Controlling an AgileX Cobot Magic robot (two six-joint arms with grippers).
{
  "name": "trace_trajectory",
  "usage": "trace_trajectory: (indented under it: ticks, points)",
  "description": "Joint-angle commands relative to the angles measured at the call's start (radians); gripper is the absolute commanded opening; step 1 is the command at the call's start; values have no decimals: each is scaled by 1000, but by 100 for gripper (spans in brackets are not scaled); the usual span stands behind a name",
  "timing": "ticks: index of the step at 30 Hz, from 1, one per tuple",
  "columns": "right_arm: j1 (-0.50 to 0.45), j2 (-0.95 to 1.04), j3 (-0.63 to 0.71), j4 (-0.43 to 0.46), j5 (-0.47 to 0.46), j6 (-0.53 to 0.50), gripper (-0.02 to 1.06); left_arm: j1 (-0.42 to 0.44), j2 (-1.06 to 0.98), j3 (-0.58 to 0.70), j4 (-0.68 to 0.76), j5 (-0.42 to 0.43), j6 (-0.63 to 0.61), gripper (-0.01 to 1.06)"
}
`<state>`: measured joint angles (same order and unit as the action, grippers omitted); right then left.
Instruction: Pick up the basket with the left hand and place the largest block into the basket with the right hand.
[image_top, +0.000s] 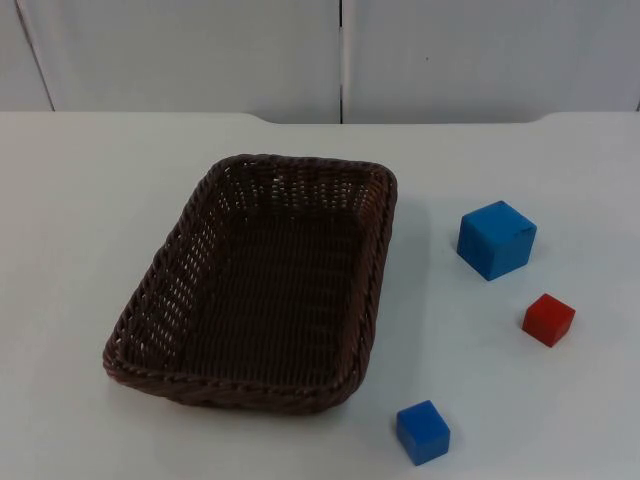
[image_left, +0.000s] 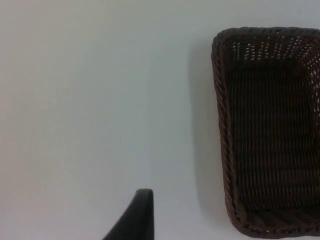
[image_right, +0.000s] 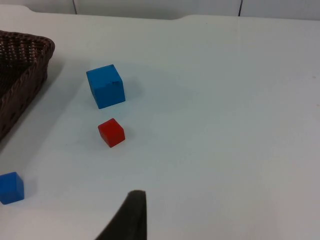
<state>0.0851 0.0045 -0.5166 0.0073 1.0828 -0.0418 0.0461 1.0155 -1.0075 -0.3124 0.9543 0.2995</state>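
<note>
Basket (image_top: 262, 283) flat, long axis running near-to-far, tilted rightward; largest blue block (image_top: 496, 239) right. Hands empty, raised above the table; whether open or closed unclear.

Lighting even and bright, diffuse, from overhead. White tabletop (image_top: 80, 200) reads slightly blue-grey, no glare spots. Shadows soft and short: faint one just beside the large blue block (image_top: 496, 239), the red block (image_top: 548, 319) and the small blue block (image_top: 423, 432). Basket (image_top: 262, 282) interior dark, weave detail legible at the rim, still visible on the floor. Left wrist view soft overall; black fingertip (image_left: 135, 217) out of focus. Right wrist view likewise, fingertip (image_right: 127, 217) blurred.
</note>
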Motion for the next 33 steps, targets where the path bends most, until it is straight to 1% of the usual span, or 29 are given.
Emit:
trace_trajectory:
  ticks: [1,11,20,28,33]
  points:
    - [-6,-5,1,-2,-4,4,105,3,34,-29,-41,-9,37,105]
    - [-6,-5,1,-2,-4,4,105,3,197,-115,-74,-21,61,105]
    - [-6,-5,1,-2,-4,4,105,-5,325,-186,-103,-26,112,105]
    - [-6,-5,1,-2,-4,4,105,-70,455,-277,-95,-28,146,105]
    - [-6,-5,1,-2,-4,4,105,-76,543,-321,-95,-25,146,105]
